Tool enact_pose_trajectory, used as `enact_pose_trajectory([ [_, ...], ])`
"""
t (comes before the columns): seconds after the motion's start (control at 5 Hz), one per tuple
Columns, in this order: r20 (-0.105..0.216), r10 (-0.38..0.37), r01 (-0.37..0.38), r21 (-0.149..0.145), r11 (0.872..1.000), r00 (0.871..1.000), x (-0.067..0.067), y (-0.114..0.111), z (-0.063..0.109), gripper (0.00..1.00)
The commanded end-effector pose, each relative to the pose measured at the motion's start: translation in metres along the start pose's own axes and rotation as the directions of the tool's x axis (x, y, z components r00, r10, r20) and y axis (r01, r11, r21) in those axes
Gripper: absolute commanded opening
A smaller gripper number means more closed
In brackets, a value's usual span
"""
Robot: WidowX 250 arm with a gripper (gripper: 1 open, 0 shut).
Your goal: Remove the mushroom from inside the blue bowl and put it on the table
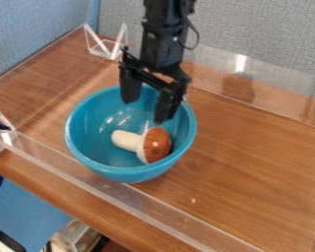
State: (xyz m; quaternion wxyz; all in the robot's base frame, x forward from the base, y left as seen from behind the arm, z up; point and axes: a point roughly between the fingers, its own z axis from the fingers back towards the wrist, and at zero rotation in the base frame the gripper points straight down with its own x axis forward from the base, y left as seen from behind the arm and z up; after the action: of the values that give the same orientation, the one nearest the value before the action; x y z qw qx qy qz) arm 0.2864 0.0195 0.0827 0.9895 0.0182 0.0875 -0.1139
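Turquoise-blue plastic: the blue bowl (pixel 131 136) holds the mushroom (pixel 145 142), not yet on the counter (pixel 252 148).
The gripper (pixel 150 106) hangs jaws spread over the far rim; the mushroom lies just below and nearer the camera, on its side, cap pointing right.

Mushroom (pixel 146 143) lies in blue bowl (pixel 97 135) beneath spread jaws.

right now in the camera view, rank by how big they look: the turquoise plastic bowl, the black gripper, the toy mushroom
1. Glossy turquoise-blue plastic bowl, clearly the largest.
2. Black open gripper, narrower than the bowl.
3. Toy mushroom with reddish-brown cap and cream stem, the smallest, lying inside the bowl.
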Motion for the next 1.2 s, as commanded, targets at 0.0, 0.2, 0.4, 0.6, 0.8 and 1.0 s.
enact_pose_trajectory([
  [0.0, 0.043, -0.114, 0.113, 0.029, 0.993, 0.993, 0.012, -0.013, 0.015, 1.00],
  [0.2, 0.030, -0.200, 0.199, 0.032, 0.979, 0.979, 0.017, -0.018, 0.013, 1.00],
  [0.4, 0.017, -0.145, 0.144, 0.015, 0.989, 0.989, 0.014, -0.013, 0.002, 1.00],
  [0.6, 0.005, -0.093, 0.093, -0.006, 0.996, 0.996, 0.010, -0.010, -0.011, 1.00],
  [0.8, -0.003, -0.107, 0.107, -0.017, 0.994, 0.994, 0.008, -0.003, -0.022, 1.00],
  [1.0, -0.013, -0.108, 0.108, -0.030, 0.994, 0.994, 0.006, 0.005, -0.031, 1.00],
])
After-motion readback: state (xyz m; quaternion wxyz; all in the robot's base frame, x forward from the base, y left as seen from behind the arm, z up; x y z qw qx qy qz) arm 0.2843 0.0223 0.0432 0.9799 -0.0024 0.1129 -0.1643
